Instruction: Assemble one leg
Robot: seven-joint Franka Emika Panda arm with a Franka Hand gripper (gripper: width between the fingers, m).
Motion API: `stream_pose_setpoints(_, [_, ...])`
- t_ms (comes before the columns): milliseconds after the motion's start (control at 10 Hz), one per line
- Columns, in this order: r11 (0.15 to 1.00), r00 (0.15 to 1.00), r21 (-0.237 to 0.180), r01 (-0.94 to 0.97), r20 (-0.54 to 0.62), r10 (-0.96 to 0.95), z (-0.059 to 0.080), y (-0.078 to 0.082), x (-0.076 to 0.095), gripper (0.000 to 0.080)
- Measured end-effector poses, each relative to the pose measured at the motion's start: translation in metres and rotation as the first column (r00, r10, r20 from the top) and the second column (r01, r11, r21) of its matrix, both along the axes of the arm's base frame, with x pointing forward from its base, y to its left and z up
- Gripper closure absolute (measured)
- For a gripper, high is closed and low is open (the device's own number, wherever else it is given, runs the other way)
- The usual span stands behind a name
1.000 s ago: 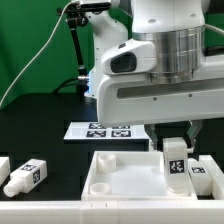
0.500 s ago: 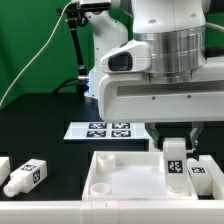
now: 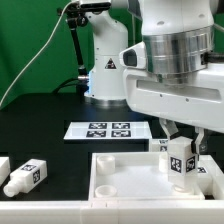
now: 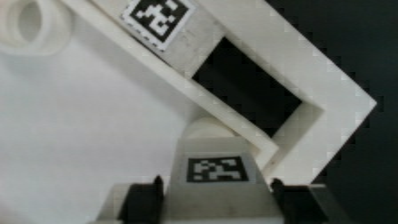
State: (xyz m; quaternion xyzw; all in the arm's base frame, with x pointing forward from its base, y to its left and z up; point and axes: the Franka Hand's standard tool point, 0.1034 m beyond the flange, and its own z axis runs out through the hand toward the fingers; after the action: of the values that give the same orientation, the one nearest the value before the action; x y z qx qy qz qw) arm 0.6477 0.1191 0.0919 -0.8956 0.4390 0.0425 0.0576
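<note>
My gripper (image 3: 181, 152) is shut on a leg (image 3: 180, 163), a chunky white peg with a black-and-white tag on its front. It holds the leg upright over the right corner of the large square white tray-like piece (image 3: 115, 178). In the wrist view the leg (image 4: 215, 160) sits between the two dark fingers (image 4: 146, 197), above the tray piece's white rim (image 4: 294, 60). A round corner hole (image 4: 25, 35) shows on the tray piece. A second leg (image 3: 25, 177) lies on its side at the exterior view's left.
The marker board (image 3: 105, 130) lies on the black table behind the tray piece. Another white part (image 3: 3, 165) is at the exterior view's left edge. A white part (image 3: 208, 178) shows just right of the held leg. A green backdrop stands behind the arm.
The arm has shifted toward the exterior view's right, carrying the held leg slightly right over the tray piece's corner. The tray piece has also shifted slightly right. Other parts have not moved.
</note>
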Motion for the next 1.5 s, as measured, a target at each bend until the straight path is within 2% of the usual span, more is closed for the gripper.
stream_pose_setpoints(200, [0.99, 0.99, -0.005, 0.14, -0.018, -0.14, 0.0, 0.003, 0.0, 0.0515])
stream_pose_setpoints(400, [0.996, 0.996, -0.004, 0.087, -0.011, -0.087, 0.0, 0.003, 0.0, 0.0515])
stream_pose_setpoints(500, [1.0, 1.0, -0.009, 0.028, -0.002, -0.028, 0.0, 0.002, 0.0, 0.0431])
stream_pose_setpoints(600, [0.999, 0.999, -0.01, -0.034, 0.007, 0.034, 0.0, 0.003, 0.0, 0.0237])
stream_pose_setpoints(700, [0.997, 0.997, -0.008, -0.08, 0.013, 0.08, -0.001, 0.003, 0.0, 0.0177])
stream_pose_setpoints(1000, [0.96, 0.96, -0.008, -0.278, 0.04, 0.279, -0.001, 0.002, 0.0, 0.0151])
stream_pose_setpoints(1200, [0.861, 0.859, -0.017, -0.508, 0.066, 0.508, -0.005, -0.007, 0.0, 0.015])
stream_pose_setpoints(1400, [0.741, 0.738, -0.075, -0.668, 0.065, 0.672, -0.004, -0.008, 0.002, 0.015])
stream_pose_setpoints(1500, [0.656, 0.652, -0.09, -0.75, 0.066, 0.755, -0.003, -0.009, 0.003, 0.015])
